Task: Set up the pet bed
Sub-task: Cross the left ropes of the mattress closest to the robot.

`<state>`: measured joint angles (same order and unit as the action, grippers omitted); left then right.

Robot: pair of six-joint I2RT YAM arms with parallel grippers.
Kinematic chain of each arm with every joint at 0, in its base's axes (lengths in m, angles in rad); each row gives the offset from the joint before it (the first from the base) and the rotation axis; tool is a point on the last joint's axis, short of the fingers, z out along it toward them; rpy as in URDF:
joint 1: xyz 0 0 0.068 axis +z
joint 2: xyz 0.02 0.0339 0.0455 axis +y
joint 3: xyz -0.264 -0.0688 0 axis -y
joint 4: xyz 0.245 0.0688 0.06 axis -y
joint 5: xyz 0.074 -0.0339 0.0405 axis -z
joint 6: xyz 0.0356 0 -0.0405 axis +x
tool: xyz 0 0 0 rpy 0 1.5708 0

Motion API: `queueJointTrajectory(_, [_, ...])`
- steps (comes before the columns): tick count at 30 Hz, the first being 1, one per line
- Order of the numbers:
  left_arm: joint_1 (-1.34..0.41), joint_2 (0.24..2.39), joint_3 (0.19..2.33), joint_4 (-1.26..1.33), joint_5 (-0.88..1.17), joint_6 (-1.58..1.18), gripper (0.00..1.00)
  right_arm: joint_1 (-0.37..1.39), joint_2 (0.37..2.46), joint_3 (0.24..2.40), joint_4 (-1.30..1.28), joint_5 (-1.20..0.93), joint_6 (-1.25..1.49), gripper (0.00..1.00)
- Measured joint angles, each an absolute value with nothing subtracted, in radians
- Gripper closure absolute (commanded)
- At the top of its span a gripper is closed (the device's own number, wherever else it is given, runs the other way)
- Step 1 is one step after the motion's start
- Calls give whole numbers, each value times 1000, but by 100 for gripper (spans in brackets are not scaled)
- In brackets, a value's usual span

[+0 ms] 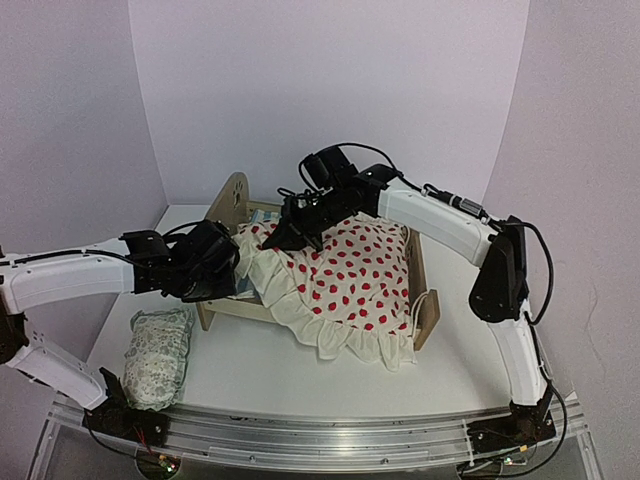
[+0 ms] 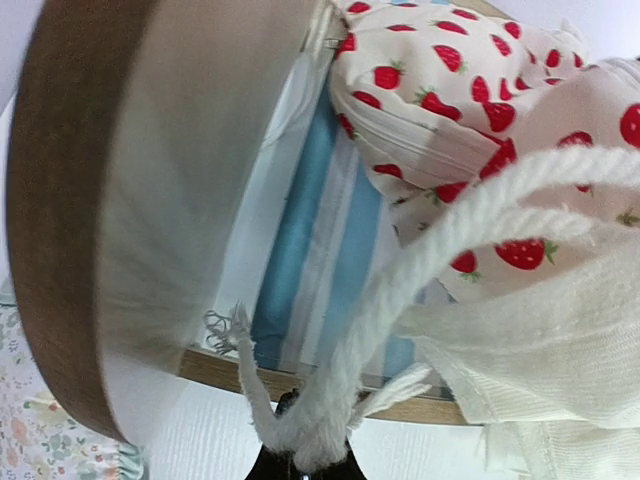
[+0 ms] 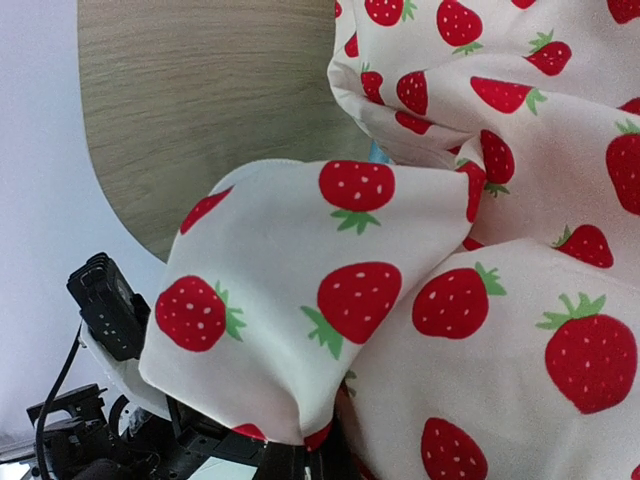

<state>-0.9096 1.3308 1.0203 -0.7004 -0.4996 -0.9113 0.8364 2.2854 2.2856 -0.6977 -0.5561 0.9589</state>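
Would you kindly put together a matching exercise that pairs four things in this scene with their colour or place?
Things:
1. blanket
2. pillow
3. mattress
4. headboard

Descriptions:
A. blue and white stripes
B. lying on the table beside the pet bed
C. light wood with a rounded top
D. cream with red strawberries

Pairs: 1-D; 2-B; 3-A; 4-C
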Motion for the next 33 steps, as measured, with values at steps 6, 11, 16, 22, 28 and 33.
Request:
queueJointTrajectory(6, [-878, 1331, 1018, -715, -506, -908, 98, 844, 2314, 2287, -680, -549, 959, 100])
queueJointTrajectory(11, [-862, 1331, 1019, -730, -497, -897, 98, 853, 2325, 2287, -674, -536, 959, 100])
queueJointTrajectory(16, [-861, 1330, 1039, -809, -461, -890, 98, 857, 2325, 2287, -668, -521, 958, 100])
queueJointTrajectory(22, [-855, 1324, 1067, -882, -422, -872, 97, 863, 2325, 2287, -666, -509, 958, 100])
queueJointTrajectory(28, [-842, 1326, 1068, -897, -422, -839, 97, 866, 2333, 2287, -663, -496, 958, 100])
queueJointTrajectory(33, [-835, 1366, 1081, -871, -435, -784, 97, 866, 2347, 2287, -659, -488, 955, 100])
